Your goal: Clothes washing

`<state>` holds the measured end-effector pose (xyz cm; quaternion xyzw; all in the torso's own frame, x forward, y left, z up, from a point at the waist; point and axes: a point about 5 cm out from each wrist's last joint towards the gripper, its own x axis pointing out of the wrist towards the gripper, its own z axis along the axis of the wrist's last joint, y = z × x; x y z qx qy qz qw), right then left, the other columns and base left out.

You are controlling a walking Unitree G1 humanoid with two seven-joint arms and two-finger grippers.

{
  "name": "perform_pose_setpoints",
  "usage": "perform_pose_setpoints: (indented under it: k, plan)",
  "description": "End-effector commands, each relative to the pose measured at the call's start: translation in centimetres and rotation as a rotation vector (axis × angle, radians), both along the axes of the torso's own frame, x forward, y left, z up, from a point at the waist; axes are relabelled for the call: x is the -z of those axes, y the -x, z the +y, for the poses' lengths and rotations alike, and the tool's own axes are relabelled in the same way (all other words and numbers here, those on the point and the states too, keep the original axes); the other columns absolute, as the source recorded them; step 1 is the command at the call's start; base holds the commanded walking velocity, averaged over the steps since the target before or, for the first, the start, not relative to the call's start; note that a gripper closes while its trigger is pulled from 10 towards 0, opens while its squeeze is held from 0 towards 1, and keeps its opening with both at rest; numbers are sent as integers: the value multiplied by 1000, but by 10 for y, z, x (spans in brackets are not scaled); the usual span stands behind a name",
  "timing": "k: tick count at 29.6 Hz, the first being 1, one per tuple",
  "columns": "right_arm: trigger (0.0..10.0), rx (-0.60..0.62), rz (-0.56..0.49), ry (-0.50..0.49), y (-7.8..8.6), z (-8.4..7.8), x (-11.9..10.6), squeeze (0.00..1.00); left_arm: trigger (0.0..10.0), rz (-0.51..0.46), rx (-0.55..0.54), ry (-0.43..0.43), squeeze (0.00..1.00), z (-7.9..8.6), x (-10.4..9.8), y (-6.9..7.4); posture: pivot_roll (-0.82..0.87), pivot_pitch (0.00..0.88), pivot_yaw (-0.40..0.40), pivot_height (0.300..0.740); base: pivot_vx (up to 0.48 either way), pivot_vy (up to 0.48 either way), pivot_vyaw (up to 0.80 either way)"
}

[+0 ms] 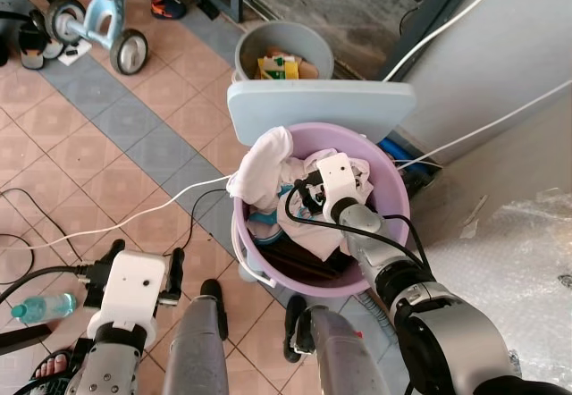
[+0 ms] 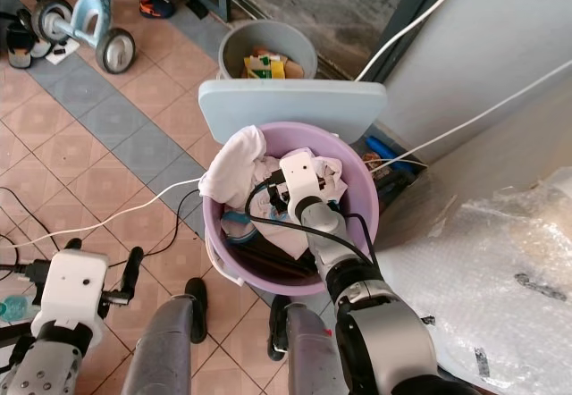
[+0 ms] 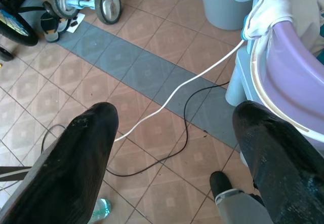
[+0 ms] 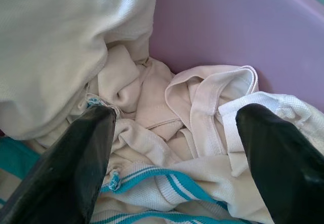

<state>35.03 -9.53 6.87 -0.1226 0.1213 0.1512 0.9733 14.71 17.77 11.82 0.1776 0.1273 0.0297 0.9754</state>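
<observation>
Reaching into the clothes [image 4: 167,133], still heaped in the purple tub [image 1: 375,158] with a white shirt [image 1: 264,164] draped over its rim; nothing looks lifted out, so washing seems barely started. Right claw [image 4: 174,148] is spread wide just above the pile, pinching nothing. Left claw [image 3: 177,158], also spread, hangs beside the tub over floor tiles [image 3: 152,72] and a white cable [image 3: 187,79]

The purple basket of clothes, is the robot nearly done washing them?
Not nearly. The clothes are all still piled in the purple basket, one white piece draped over its rim. The right gripper is inside the basket, fingers open above the pile, holding nothing yet. The left gripper hangs open over the floor. Grabbing and washing are both still ahead.
</observation>
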Motion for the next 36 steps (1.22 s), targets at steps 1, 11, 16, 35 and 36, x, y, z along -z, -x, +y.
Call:
perform_pose_setpoints:
  k: [1,11,16,35,36]
  plan:
    - [10000,30,11,99,7,-11,12,1000,10000,15,-6,0,0,-2,-3,7,277,471,-129,740,0,0,0]
    - [4078,61,199,119,21,-13,40,0,10000,17,-54,17,0,-5,-12,22,324,528,-162,740,0,0,0]
    - [0,10,235,52,26,3,44,0,10000,28,-68,22,0,-5,-11,28,335,534,-166,740,0,0,0]
    - [0,21,298,65,31,2,51,0,10000,39,-87,2,0,-1,-10,25,333,514,-166,740,0,0,0]
    - [0,25,297,61,30,2,51,0,10000,39,-87,2,0,-1,-10,25,333,514,-166,740,0,0,0]
